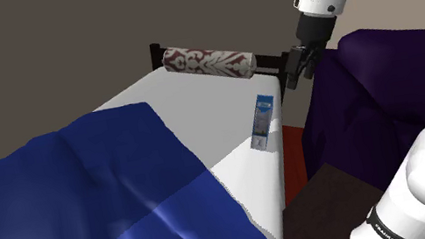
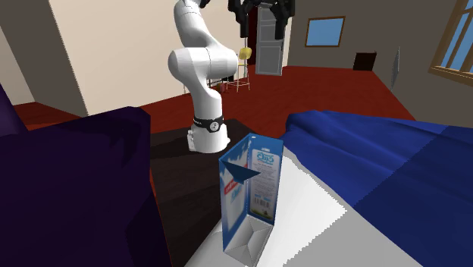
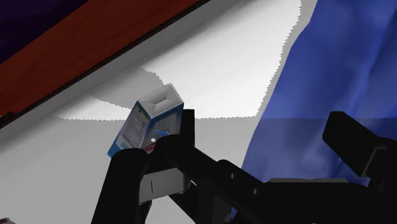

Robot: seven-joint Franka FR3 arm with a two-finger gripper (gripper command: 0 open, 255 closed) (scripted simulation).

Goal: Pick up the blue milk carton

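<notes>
Overhead, the black fingers point(image 1: 293, 72) hang spread apart with nothing between them, up by the far end of the bed point(image 1: 190, 100), close to the right end of the patterned bolster point(image 1: 208, 60) in the shoulder view and well apart from the target. The milk carton point(image 1: 264, 121), white with blue print, stands upright on the bare white sheet near the bed's right edge, between the blue blanket point(image 1: 82, 198) and the dark purple sofa point(image 1: 391, 84). It is probably light, with thin walls that would dent under a hard squeeze, and its smooth faces may slip. The soft bed makes it easy to topple, so a grasp across two opposite flat sides at about mid-height looks soundest.
</notes>
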